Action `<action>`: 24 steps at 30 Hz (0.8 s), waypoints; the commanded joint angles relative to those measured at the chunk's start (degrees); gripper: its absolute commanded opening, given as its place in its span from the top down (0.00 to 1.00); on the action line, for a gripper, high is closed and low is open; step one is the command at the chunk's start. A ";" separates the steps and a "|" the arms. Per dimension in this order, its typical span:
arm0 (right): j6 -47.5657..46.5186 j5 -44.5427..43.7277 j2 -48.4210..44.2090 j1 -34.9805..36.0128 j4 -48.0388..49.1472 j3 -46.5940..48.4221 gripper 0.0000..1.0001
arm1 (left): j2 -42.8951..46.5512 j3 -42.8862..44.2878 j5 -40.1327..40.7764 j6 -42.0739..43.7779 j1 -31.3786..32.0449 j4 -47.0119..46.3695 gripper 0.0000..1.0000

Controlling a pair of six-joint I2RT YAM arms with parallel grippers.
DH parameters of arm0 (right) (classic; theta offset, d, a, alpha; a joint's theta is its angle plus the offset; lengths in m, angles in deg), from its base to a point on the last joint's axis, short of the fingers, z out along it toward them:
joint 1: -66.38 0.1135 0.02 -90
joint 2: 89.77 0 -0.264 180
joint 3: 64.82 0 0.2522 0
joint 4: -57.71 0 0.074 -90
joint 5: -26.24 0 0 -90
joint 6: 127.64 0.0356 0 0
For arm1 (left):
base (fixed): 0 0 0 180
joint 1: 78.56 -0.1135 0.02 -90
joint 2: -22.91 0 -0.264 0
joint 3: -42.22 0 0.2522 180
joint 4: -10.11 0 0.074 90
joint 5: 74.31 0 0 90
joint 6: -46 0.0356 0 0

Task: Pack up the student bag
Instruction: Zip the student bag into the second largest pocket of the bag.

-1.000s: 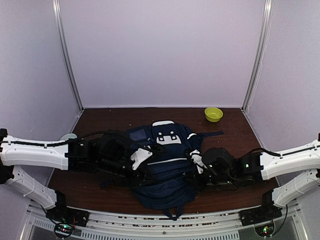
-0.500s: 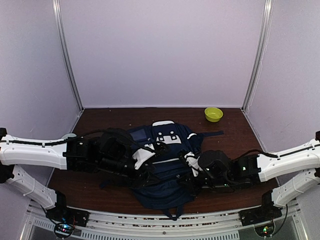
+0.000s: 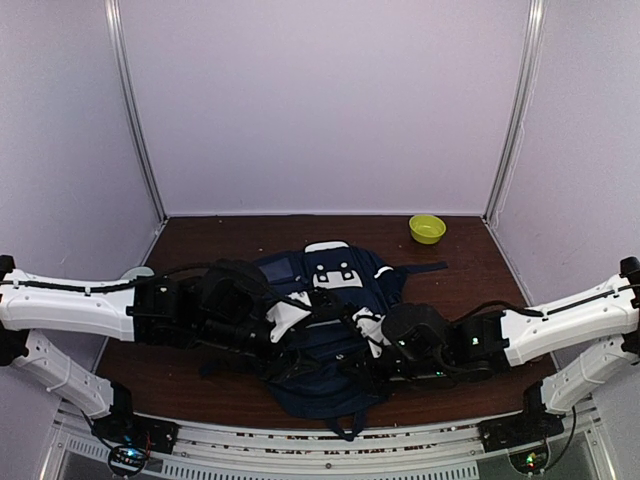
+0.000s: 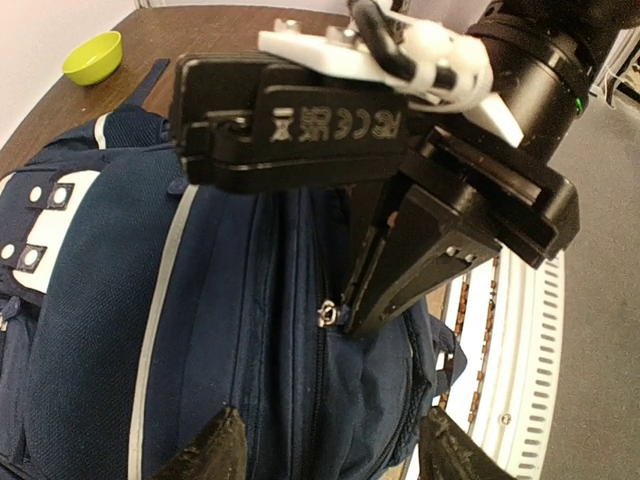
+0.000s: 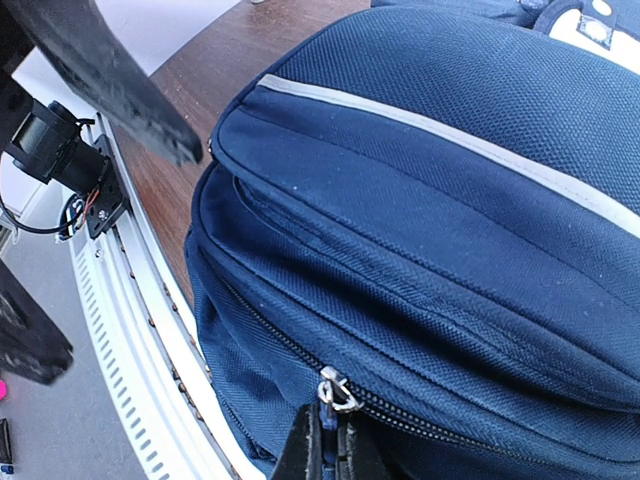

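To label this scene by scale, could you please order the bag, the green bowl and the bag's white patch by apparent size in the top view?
1. The bag, by far the largest.
2. The green bowl and the white patch: they look about alike, and the bowl sits farther back, so I leave them unranked.

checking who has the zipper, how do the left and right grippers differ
The left gripper has its jaws apart; the right gripper has its jaws shut. The left holds nothing; the right pinches the zipper pull. Both are over the student bag.
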 commanded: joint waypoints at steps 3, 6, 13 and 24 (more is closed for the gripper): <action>-0.89 -2.20 -2.63 0.39 1.57 0.33 1.00 | -3.93 1.83 2.33 1.27 1.51 -1.06 0.40; -0.94 -2.96 -4.13 0.39 1.42 -0.90 1.00 | -5.37 1.79 3.53 1.56 1.60 -3.24 0.40; -0.65 -3.51 -5.91 0.32 0.46 -2.19 1.00 | -10.19 3.69 5.66 3.61 1.60 -5.66 0.41; -0.79 -5.79 -9.33 0.22 -0.68 -3.53 1.00 | -12.57 3.73 9.99 4.18 1.62 -7.17 0.96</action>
